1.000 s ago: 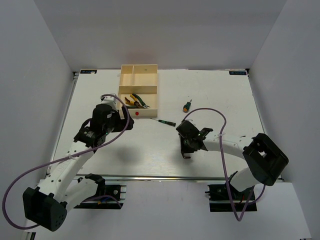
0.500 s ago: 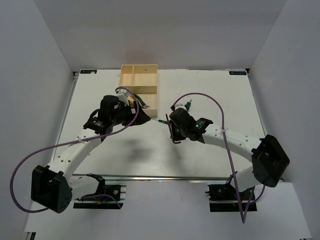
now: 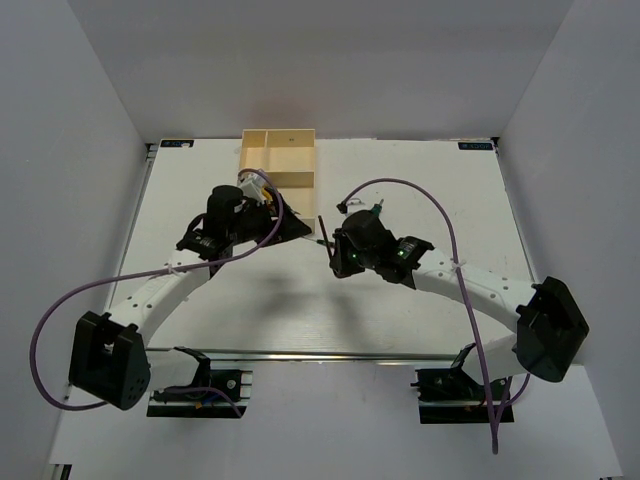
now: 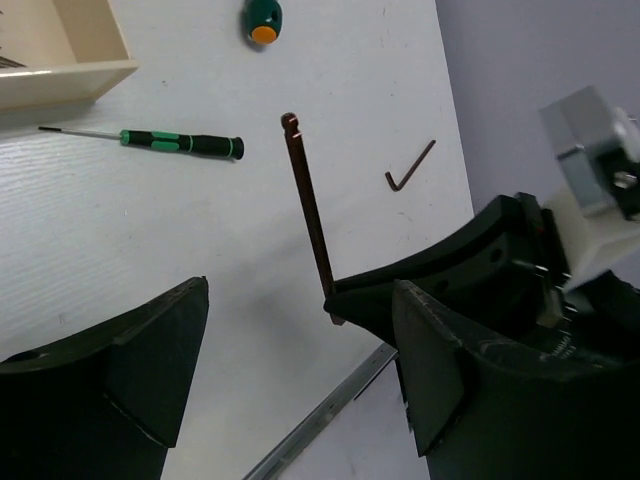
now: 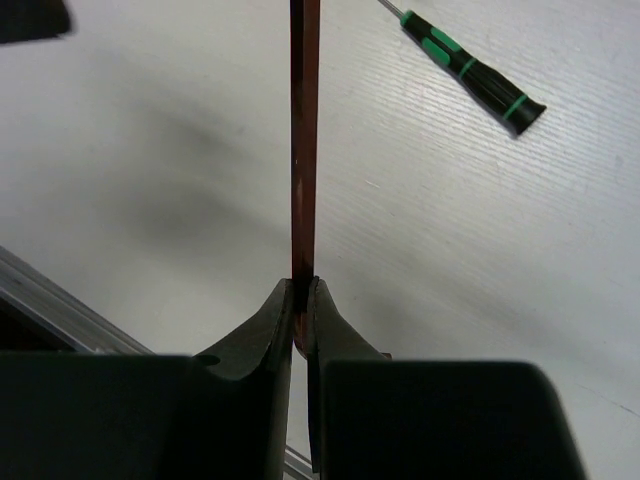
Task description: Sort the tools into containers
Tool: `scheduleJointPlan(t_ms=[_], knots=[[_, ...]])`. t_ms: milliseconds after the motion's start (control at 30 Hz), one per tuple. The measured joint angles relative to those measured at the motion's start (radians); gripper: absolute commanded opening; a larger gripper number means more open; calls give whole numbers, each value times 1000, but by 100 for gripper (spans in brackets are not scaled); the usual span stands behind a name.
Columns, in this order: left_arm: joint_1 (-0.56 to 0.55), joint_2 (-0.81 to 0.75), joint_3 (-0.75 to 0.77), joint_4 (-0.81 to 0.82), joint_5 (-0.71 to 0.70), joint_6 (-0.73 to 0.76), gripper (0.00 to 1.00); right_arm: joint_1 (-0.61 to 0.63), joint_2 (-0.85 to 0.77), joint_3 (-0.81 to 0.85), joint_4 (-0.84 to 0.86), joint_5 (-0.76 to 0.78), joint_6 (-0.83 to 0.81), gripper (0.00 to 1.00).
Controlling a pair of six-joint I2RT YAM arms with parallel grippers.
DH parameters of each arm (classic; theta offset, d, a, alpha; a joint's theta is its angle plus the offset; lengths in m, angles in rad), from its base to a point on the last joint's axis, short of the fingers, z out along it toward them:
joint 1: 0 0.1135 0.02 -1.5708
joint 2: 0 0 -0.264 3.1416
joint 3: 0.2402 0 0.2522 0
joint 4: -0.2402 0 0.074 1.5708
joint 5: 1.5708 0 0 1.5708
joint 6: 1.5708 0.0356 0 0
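My right gripper (image 5: 303, 285) is shut near the bent end of a long dark hex key (image 5: 304, 130), which stands up from the jaws. In the top view the right gripper (image 3: 332, 255) holds the hex key (image 3: 323, 230) just right of the cream tray (image 3: 247, 160). My left gripper (image 3: 290, 228) is open and empty beside it; its wrist view shows the held hex key (image 4: 308, 210) between its spread fingers. The thin green screwdriver (image 4: 185, 142), the stubby screwdriver (image 4: 263, 18) and a small hex key (image 4: 410, 166) lie on the table. Pliers in the tray are mostly hidden by my left arm.
The tray's near corner (image 4: 70, 75) lies close to the thin screwdriver's tip. The stubby screwdriver (image 3: 375, 210) sits just behind my right wrist. The metal front edge of the table (image 4: 320, 420) runs below the left gripper. Both arms crowd the middle of the table.
My right gripper has lifted the long hex key off the table and carried it left and back toward the tray. My left gripper has swung right to meet it.
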Motion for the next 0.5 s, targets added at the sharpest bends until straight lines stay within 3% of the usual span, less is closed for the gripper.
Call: scheduleJointPlan(t_ms=[500], knots=[[-53,136,16,72,13,-64,75,10,-7,1,93,-68,-24,0]])
